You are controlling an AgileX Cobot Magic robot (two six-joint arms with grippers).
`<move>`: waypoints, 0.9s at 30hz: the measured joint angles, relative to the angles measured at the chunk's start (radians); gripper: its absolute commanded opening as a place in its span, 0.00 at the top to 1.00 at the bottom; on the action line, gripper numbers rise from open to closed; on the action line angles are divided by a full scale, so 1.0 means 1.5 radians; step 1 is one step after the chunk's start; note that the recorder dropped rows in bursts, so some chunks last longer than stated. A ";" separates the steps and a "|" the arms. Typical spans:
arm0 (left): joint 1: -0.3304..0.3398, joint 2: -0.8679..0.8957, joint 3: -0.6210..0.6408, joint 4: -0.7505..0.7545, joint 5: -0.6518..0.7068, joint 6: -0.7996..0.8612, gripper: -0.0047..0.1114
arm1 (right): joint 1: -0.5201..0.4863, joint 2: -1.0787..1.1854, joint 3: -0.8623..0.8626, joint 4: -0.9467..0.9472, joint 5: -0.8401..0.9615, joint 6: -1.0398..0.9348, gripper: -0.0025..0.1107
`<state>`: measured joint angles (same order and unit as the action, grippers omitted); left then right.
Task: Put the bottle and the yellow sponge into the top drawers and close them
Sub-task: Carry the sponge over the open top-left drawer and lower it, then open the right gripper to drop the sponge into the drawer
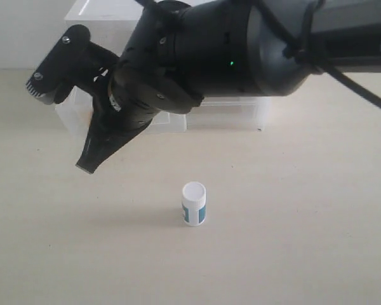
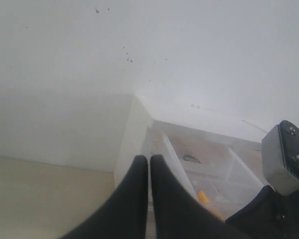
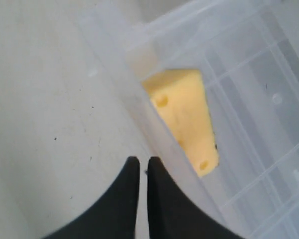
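Observation:
The bottle [image 1: 193,203], white with a blue-teal band, stands upright on the table by itself. The yellow sponge [image 3: 184,117] lies inside an open translucent top drawer [image 3: 117,55]; in the left wrist view only an orange sliver of the sponge [image 2: 203,195] shows, and the arm hides it in the exterior view. My right gripper [image 3: 140,160] is shut and empty, just outside that drawer's front wall. In the exterior view the right gripper [image 1: 89,165] points down at the cabinet's left end. My left gripper [image 2: 149,157] is shut and empty, facing the cabinet's side.
The white cabinet [image 1: 232,114] stands at the table's back against a white wall, mostly hidden by the big black right arm [image 1: 241,44]. A grey part of the right arm [image 2: 284,159] shows beside the open drawer [image 2: 214,164].

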<state>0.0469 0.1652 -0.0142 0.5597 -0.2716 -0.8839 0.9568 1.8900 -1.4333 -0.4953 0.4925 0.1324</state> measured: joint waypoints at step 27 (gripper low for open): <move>0.000 0.000 0.000 0.003 -0.008 -0.005 0.93 | -0.098 0.076 -0.101 -0.135 -0.115 0.082 0.92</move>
<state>0.0469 0.1652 -0.0142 0.5635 -0.2834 -0.8912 0.8092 2.0039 -1.5850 -0.6980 0.3201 0.2562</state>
